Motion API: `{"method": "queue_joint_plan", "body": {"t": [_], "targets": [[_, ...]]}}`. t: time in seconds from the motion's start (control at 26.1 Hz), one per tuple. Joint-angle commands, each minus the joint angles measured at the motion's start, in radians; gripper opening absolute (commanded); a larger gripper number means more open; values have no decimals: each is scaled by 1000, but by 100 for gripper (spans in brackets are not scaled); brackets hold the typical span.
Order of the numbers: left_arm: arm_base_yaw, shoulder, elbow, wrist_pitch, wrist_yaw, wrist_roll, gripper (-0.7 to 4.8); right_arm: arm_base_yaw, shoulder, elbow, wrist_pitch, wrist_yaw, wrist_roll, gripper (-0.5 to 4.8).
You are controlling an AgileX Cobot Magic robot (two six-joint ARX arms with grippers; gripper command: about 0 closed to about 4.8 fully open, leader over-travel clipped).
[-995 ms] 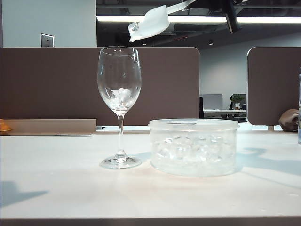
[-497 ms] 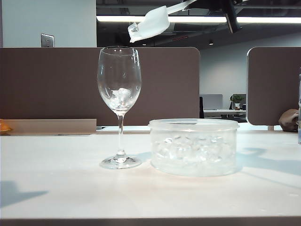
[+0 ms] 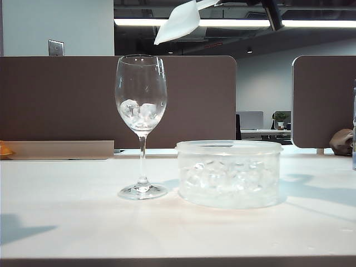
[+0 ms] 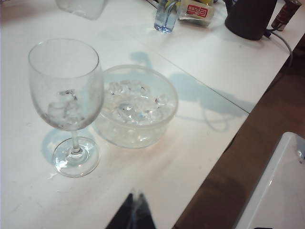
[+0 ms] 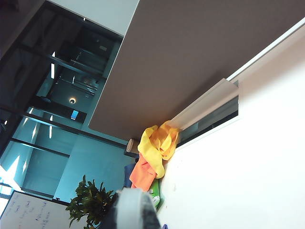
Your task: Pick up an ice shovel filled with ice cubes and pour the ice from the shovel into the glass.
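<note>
The scoop (image 3: 179, 22) hangs in the air, right above the glass (image 3: 141, 100). Its wide end tips down toward the rim and looks empty. Its thin handle runs up and to the right, out of the top of the outside picture.

The right claw is partly seen at the top of the outside picture. In its own camera only a blurry pale bit shows at the bottom edge. Its jaws are closed nearly all the way, so it is most likely pinched on the handle, but no picture shows the grip.

Only a dark tip of the left claw (image 4: 133, 214) shows, near the front edge of the table (image 3: 67, 222), well away from the glass. It is shut.

The glass stands upright in the middle of the table. A few ice cubes (image 3: 139, 111) sit in its bowl. The tub (image 3: 229, 172) with more ice stands just beside the glass, nearer the right edge.

To pour well, keep the tip of the scoop over the middle of the glass. Tip it slowly, so no cube skips off the rim. Do not bump the rim, for a tall glass on a thin stem would tip easily. Wait until nothing more drops, then lift the scoop straight away.
</note>
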Motion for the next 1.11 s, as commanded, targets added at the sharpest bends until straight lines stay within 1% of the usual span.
{"method": "queue_joint_plan", "body": {"t": [0.04, 0.08, 0.27, 0.34, 0.61, 0.73, 0.84, 0.96, 1.11], "targets": [[-1, -1, 4, 12, 5, 0, -6, 0, -6, 6, 20, 0, -8, -6], [-1, -1, 4, 12, 5, 0, -6, -1, -8, 6, 19, 3, -10, -6], [-1, -1, 4, 12, 5, 1, -6, -26, -16, 6, -16, 5, -96, -6], [-1, -1, 4, 13, 5, 0, -6, -31, -26, 5, -55, 18, -157, -6], [-1, -1, 4, 13, 4, 0, -5, -43, -84, 5, -240, 103, -447, -5], [-1, -1, 4, 12, 5, 0, -5, -43, -111, 5, -303, 135, -548, -6], [-1, -1, 4, 12, 6, 0, -5, -43, -160, 4, -382, 189, -678, -6], [-1, -1, 4, 12, 7, 0, -6, -43, -192, -1, -389, 195, -727, -6], [-1, -1, 4, 13, 6, 1, -5, -43, -207, -14, -393, 192, -734, -6]]}}
